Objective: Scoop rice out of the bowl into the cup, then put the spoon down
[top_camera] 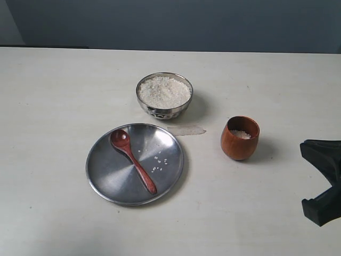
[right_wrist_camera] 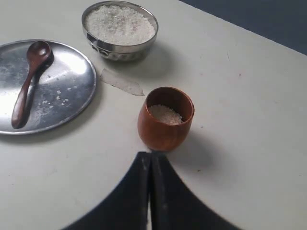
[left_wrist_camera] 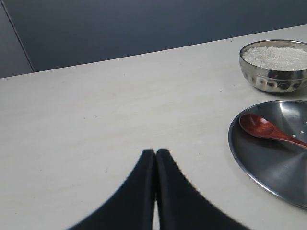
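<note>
The steel bowl stands at the back of the table, heaped with white rice. To its right and nearer stands the wooden cup, upright, with a little rice at its bottom. The wooden spoon lies on the flat steel plate, its oval bowl toward the back; a few loose grains lie beside it. My right gripper is shut and empty, held high and well clear of the cup, and shows at the right edge of the exterior view. My left gripper is shut and empty over bare table, left of the plate.
A small clear scrap of plastic lies on the table between the plate and the cup. The pale tabletop runs back to a dark wall.
</note>
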You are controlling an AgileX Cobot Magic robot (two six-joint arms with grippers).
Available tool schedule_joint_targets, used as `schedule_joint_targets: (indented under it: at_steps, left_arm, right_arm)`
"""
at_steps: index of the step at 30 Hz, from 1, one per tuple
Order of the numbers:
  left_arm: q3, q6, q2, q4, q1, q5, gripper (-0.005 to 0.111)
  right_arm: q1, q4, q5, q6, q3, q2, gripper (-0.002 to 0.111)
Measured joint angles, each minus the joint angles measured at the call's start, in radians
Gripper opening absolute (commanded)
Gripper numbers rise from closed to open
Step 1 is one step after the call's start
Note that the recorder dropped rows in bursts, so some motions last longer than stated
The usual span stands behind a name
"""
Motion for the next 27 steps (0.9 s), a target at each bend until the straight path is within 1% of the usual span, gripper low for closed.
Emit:
schedule_joint_targets:
  at_steps: [12,15,20,23,27]
  left_arm:
    - [0.000,-0.007,0.000,0.000,0.000,0.000,0.000]
    - [0.000,-0.008,0.000,0.000,0.000,0.000,0.000]
    - [0.000,-0.016,0.000,0.000,0.000,0.000,0.000]
    - [0.000,-0.016,0.000,0.000,0.000,0.000,0.000]
    - [0.000,-0.016,0.000,0.000,0.000,0.000,0.000]
  right_arm:
    - [0.000,0.000,0.000,0.000,0.000,0.000,0.000]
    - [-0.019,0.002,-0.004,0.000,0.000,-0.023,0.000]
    - [-0.099,0.052,-0.044,0.008,0.000,-0.102,0.000]
    - [-0.175,0.083,-0.088,0.012,0.000,-0.160,0.000]
    - [-0.306,0.145,-0.099,0.014,0.000,-0.230,0.000]
